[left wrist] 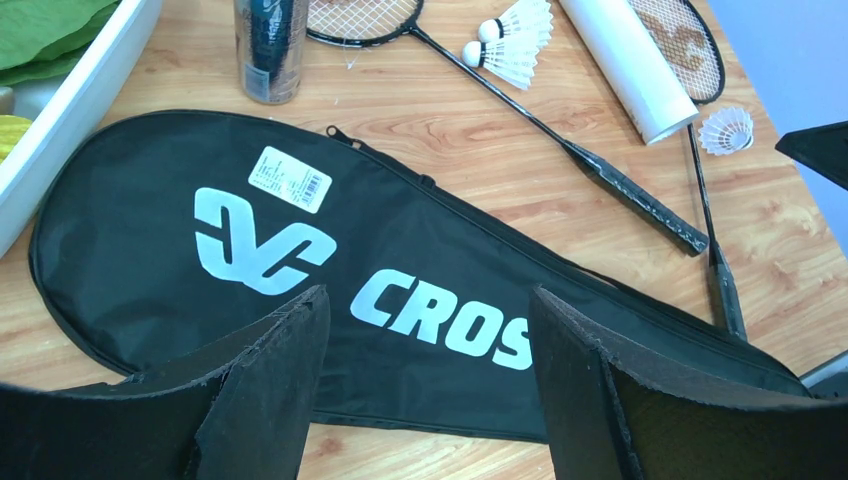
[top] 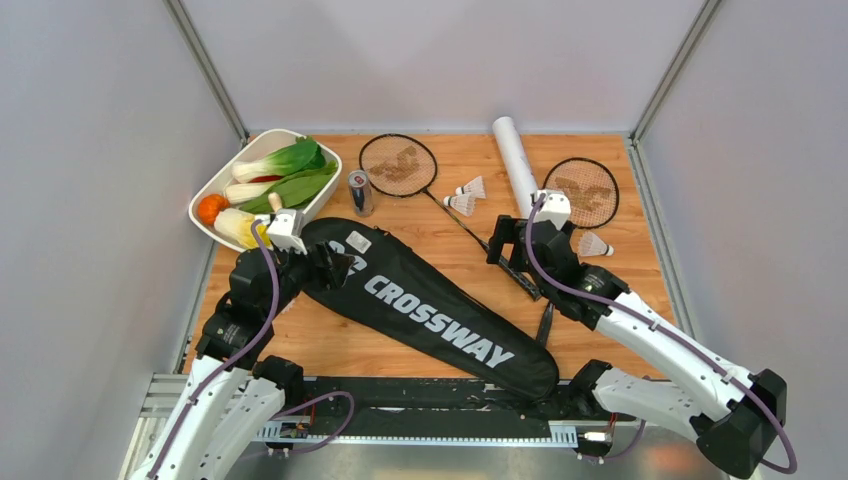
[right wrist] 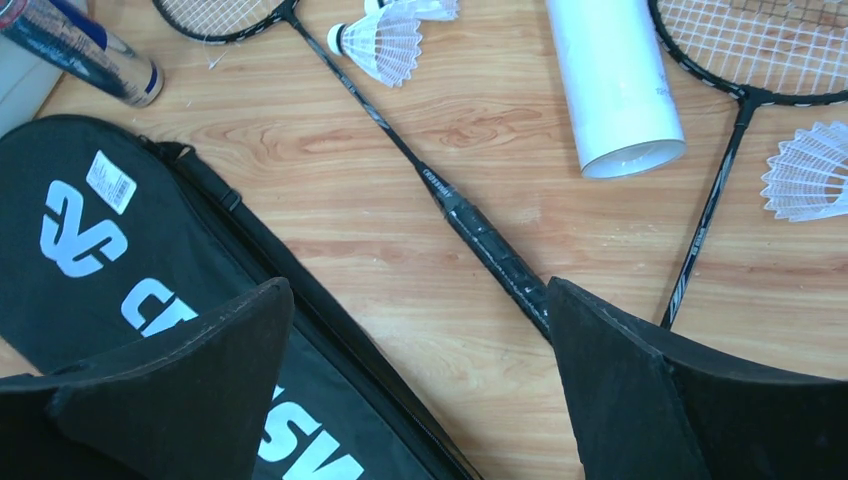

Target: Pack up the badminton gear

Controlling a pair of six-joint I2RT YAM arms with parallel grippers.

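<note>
Left gripper [left wrist: 428, 300] jaws wide apart, empty, over racket bag [left wrist: 150, 190]; right gripper [right wrist: 420, 295] likewise wide, empty, over racket [right wrist: 490, 250] handle; shuttlecocks [right wrist: 385, 45], white tube [right wrist: 615, 90] nearby

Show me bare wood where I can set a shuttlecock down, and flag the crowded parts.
Free: the wood between the bag and the long racket handle; also the near-left strip beside the bag. Crowded: the far side, where tube, shuttlecocks and racket heads sit close together.
</note>
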